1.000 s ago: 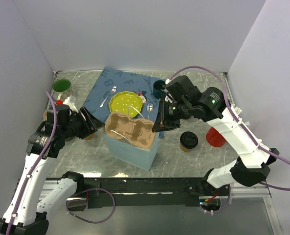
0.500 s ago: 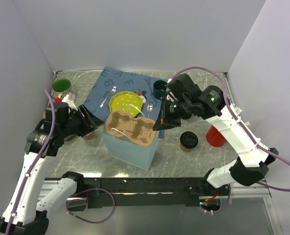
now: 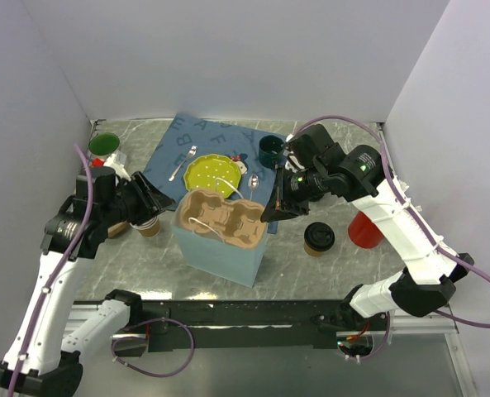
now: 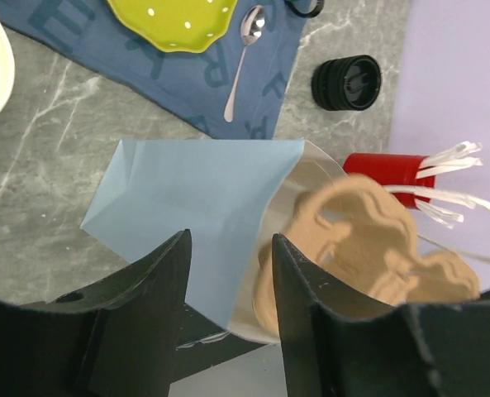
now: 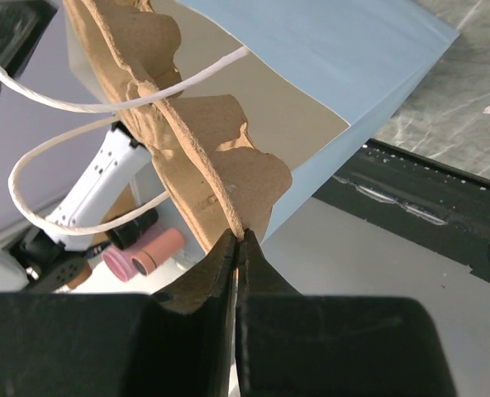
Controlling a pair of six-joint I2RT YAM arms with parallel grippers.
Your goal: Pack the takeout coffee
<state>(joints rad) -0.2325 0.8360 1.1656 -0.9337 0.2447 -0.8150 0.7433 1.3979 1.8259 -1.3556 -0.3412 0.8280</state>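
Left gripper (image 4: 230,241) points inward with jaws parted; right gripper (image 5: 238,237) angles downward, jaws pinched shut.

Bright, even, diffuse overhead light. Soft faint shadows on bench (image 3: 311,273) around blue bag (image 3: 220,256). Mild sheen inside bag. Wrist views: left gripper (image 4: 230,248), right gripper (image 5: 238,241) dark, slightly blurred; cardboard tray (image 5: 203,141) sharp.

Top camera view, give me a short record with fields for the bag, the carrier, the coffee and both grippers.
bag: light blue paper bag, standing mid-table
carrier: brown moulded pulp cup carrier, at the bag's mouth
coffee: brown paper cup with black lid, on the table right of the bag, not packed
left gripper: open, holding nothing
right gripper: shut on the carrier's edge
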